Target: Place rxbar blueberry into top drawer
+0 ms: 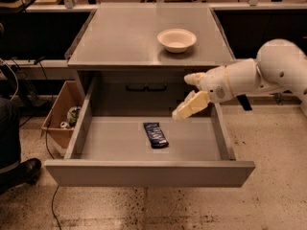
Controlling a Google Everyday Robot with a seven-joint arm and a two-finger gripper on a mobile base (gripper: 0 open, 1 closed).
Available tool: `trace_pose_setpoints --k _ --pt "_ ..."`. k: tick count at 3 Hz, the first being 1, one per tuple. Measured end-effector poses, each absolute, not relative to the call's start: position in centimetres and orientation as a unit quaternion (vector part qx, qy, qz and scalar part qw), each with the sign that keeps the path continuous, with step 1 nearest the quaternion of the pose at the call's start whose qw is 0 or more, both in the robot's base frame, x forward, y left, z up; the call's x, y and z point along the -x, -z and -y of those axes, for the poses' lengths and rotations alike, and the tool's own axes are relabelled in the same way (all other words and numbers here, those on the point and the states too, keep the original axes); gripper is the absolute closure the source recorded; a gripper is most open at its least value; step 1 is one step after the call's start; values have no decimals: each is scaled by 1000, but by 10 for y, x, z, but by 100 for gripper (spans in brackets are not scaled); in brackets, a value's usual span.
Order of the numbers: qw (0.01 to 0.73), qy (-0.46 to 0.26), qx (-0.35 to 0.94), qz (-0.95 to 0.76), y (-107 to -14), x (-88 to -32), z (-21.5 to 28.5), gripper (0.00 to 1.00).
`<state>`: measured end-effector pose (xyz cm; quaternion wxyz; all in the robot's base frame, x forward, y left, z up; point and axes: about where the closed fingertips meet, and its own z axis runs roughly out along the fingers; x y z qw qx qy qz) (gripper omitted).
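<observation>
The rxbar blueberry point(156, 134), a small dark navy bar, lies flat on the floor of the open top drawer point(148, 172), near its middle. My gripper point(188, 107) hangs above the drawer's right rear part, up and to the right of the bar and apart from it. It holds nothing. The white arm comes in from the right edge of the view.
A white round bowl point(176, 40) stands on the grey cabinet top point(120, 37). A grey panel with dark handles point(144, 86) is behind the open drawer. A cardboard box point(61, 113) with items stands on the floor at left. Dark benches lie behind.
</observation>
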<state>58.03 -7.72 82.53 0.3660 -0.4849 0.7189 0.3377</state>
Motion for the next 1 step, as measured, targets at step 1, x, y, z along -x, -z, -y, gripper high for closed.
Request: trace_pose_setpoints --k 1 --pt "393 -320 491 -709 -879 -577 80 0"
